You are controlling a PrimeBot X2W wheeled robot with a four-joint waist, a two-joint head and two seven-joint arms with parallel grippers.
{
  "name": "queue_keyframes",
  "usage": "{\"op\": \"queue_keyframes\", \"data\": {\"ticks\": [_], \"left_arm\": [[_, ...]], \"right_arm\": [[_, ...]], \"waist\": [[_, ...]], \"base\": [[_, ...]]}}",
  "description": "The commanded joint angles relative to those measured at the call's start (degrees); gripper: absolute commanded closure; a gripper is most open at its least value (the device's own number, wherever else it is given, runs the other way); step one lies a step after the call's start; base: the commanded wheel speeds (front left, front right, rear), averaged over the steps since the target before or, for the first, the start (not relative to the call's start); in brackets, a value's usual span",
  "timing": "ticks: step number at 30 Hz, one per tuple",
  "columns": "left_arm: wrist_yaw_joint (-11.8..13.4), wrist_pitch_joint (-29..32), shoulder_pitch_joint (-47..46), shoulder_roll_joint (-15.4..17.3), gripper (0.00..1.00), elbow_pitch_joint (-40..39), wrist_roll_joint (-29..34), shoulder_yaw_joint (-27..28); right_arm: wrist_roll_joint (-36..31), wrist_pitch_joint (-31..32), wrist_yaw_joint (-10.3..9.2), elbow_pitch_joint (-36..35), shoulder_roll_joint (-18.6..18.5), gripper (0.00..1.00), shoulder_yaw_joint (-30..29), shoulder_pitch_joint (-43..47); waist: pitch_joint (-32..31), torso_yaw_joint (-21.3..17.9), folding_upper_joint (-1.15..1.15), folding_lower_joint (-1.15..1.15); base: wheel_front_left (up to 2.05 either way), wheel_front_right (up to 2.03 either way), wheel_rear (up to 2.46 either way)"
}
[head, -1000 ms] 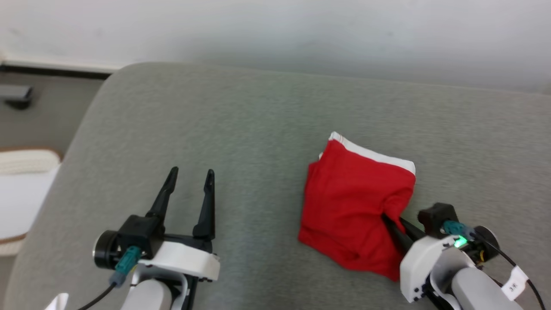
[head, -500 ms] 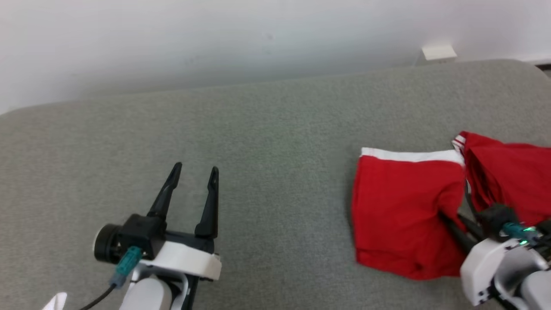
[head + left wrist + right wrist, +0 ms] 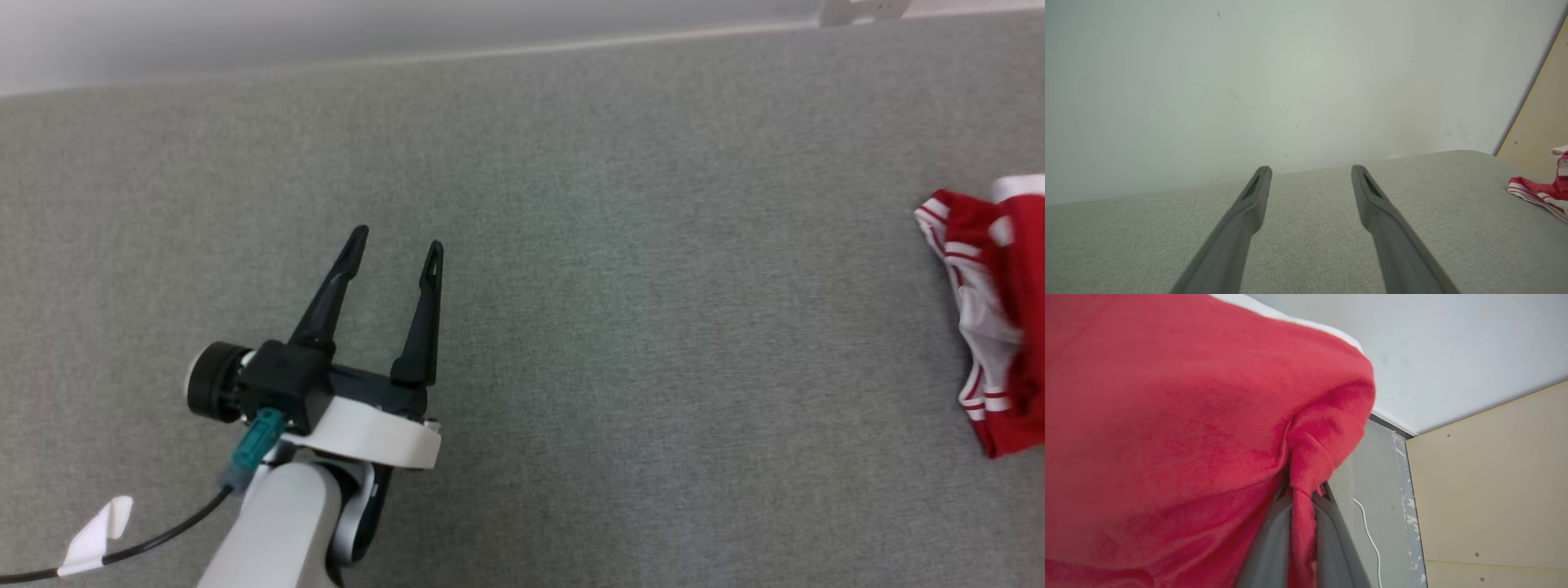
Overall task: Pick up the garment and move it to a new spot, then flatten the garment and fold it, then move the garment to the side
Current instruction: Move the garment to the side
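**Head view.** Left gripper (image 3: pixel 397 245): fingers spread wide, nothing between them, over bare grey cushion (image 3: pixel 653 245). Red-and-white cloth (image 3: pixel 992 327): at the right edge, well apart from that gripper and to its right. Whether it is the held piece, I cannot tell.

**Left wrist view.** Fingers apart, pointing toward the wall (image 3: pixel 1290 81). The red-and-white cloth (image 3: pixel 1537 190) lies far right on the cushion.

**Right wrist view.** Right gripper (image 3: pixel 1301 494): fingers pinched on a bunched fold of the red garment (image 3: pixel 1167 416), which spreads up and leftward from them.

**Judgement.** The right arm has the carry. The place for setting down lies to the right, away from the left gripper.
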Motion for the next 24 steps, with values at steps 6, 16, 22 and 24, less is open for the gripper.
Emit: {"op": "queue_keyframes", "data": {"ticks": [6,16,22,24], "left_arm": [[-0.1,-0.1,-2.8,-0.1,0.00,0.4,1.3,-0.7],[0.0,-0.4,-3.2,0.3,0.00,1.4,0.8,-0.5],[0.7,-0.5,-0.4,0.7,0.00,2.6,-0.4,0.4],[1.0,-0.5,1.0,0.9,0.00,2.9,-1.0,0.9]], "right_arm": [[-3.1,-2.9,-0.18,8.8,1.6,1.00,-5.1,-2.8],[-13.5,-13.2,-0.18,21.0,9.6,0.00,-19.0,-5.3],[-15.8,-19.7,-0.18,19.0,17.7,0.00,-29.4,-2.4],[-16.2,-20.1,-0.18,15.9,20.8,0.00,-31.0,-0.7]], "waist": [[4.1,1.8,-0.01,0.00],[3.7,1.2,-0.01,0.00],[-0.6,0.7,-0.01,0.00],[-2.3,0.5,-0.01,0.00]], "base": [[0.00,0.00,0.00],[0.00,0.00,0.00],[0.00,0.00,0.00],[0.00,0.00,0.00]]}}
